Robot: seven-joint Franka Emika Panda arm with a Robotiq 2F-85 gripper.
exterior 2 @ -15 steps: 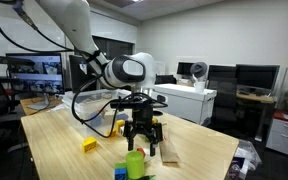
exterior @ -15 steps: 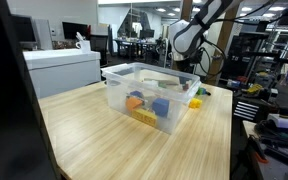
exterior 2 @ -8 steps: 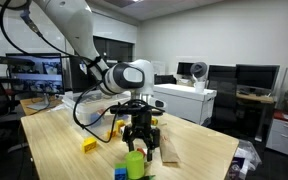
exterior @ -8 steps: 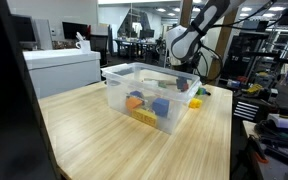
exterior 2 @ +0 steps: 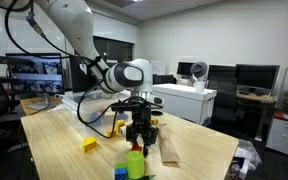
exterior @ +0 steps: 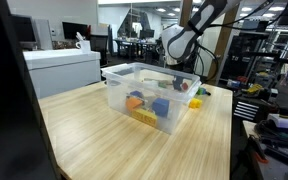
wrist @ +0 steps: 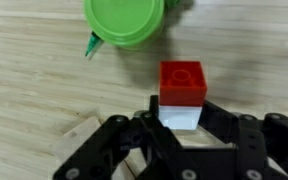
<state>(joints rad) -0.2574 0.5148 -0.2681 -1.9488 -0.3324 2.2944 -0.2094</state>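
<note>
Here, square red block (wrist: 182, 84) within black tool (wrist: 180, 122), round green cup (wrist: 124, 20), woodgrain table (wrist: 34, 95)

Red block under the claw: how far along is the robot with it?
Done: a clear bin already holds several coloured blocks. In hand: the gripper is down over the red block, jaws on either side of it; the block sits on the table, not lifted, and a firm grip cannot be confirmed. Left outside the bin: the red block, a green round piece beside it and a yellow block.
</note>
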